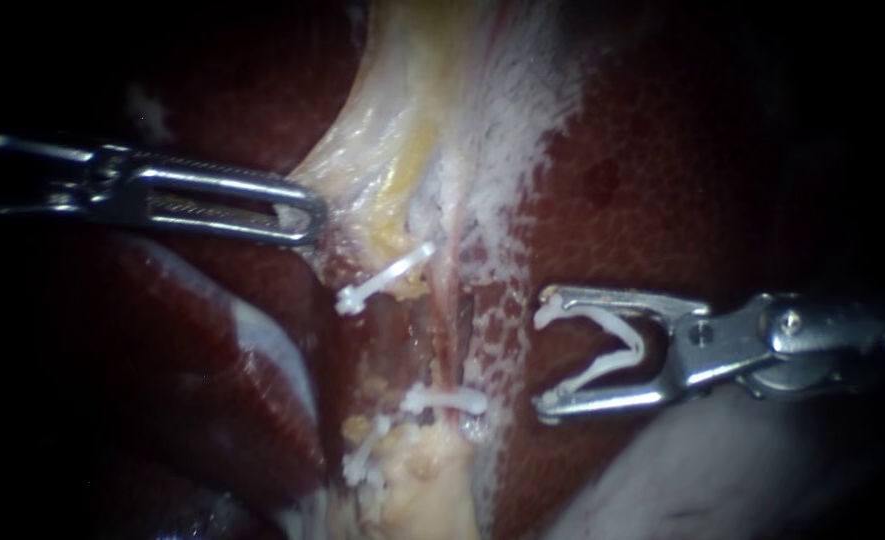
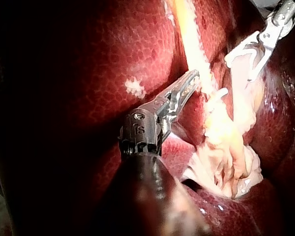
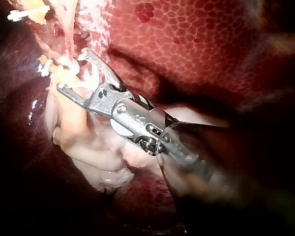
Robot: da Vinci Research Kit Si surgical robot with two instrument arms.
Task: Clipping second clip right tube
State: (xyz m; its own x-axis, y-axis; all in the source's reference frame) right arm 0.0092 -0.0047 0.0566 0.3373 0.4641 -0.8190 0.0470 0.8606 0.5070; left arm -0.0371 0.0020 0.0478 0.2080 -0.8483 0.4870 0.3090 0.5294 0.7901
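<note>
Right tube (image 1: 449, 300) is observed as a thin pink strand running up and down the endoscope view. Yellow tissue (image 1: 392, 190) lies on its left and the liver (image 1: 662, 180) on its right. A set clip (image 1: 447, 400) is seen closed across the tube low down, and a bare stretch of tube is exposed above it. An upper clip (image 1: 387, 275) and a bottom clip (image 1: 362, 462) are noted on the strand further left and are judged not to concern this step.

The right instrument (image 1: 547, 350) is recorded entering from the right. Its jaws are spread wide yet grip a loaded clip (image 1: 637, 345) from both sides. The mouth of that clip faces the view's left, straight toward the tube. It stands near the tube but apart from it, with white-flecked tissue between. The tube's long axis is found to lie across the mouth, roughly square to the jaws. A straight advance to the left is therefore judged enough to bring the tube between the clip's arms. The lower jaw tip is seen about level with the set clip, so a slight lift may be called for to keep the two clips apart.

The left instrument (image 1: 307, 212) is recorded entering from the left. Its jaws appear clamped on the edge of the yellow tissue. It lies on the far side of the tube from the loaded clip, so the right instrument is judged the one placed for the move. In the right wrist view the tube is seen ahead of the right instrument (image 3: 73, 71), not yet between the clip's arms.
</note>
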